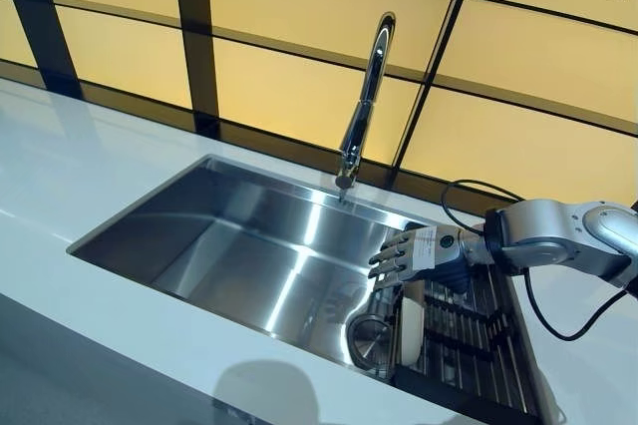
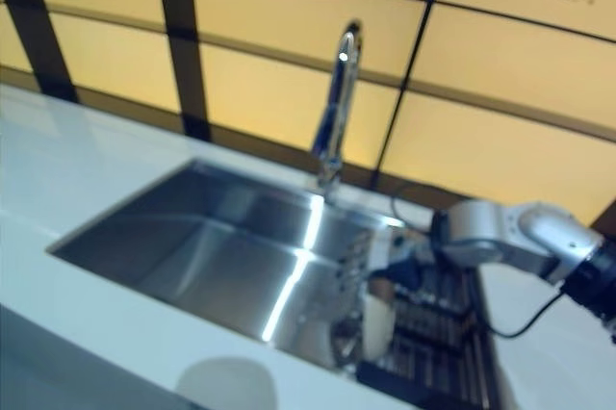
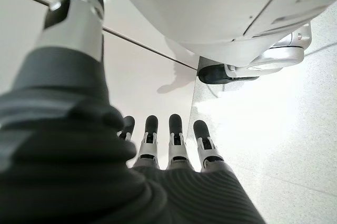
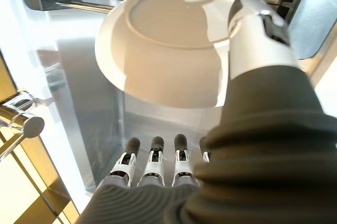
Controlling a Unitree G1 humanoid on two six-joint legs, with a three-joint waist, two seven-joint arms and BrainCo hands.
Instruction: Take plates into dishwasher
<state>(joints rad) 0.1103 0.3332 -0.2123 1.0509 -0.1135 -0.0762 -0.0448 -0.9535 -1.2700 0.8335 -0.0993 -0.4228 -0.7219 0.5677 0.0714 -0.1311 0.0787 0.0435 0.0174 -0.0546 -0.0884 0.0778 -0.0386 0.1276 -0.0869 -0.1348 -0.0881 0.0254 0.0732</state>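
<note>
Over the sink (image 1: 199,245), only the right wrist view shows the plate's (image 4: 168,45) underside.

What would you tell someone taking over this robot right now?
Right robot hand: open, fingers straight, reaching over the sink towards a white plate that stands on edge in the dark rack at the sink's right end; not gripped yet.
Left robot hand: open, idle, holding nothing.
Done: nothing loaded yet; no dishwasher in view.
Left: grip the plate, lift it out, carry it to the dishwasher.
</note>
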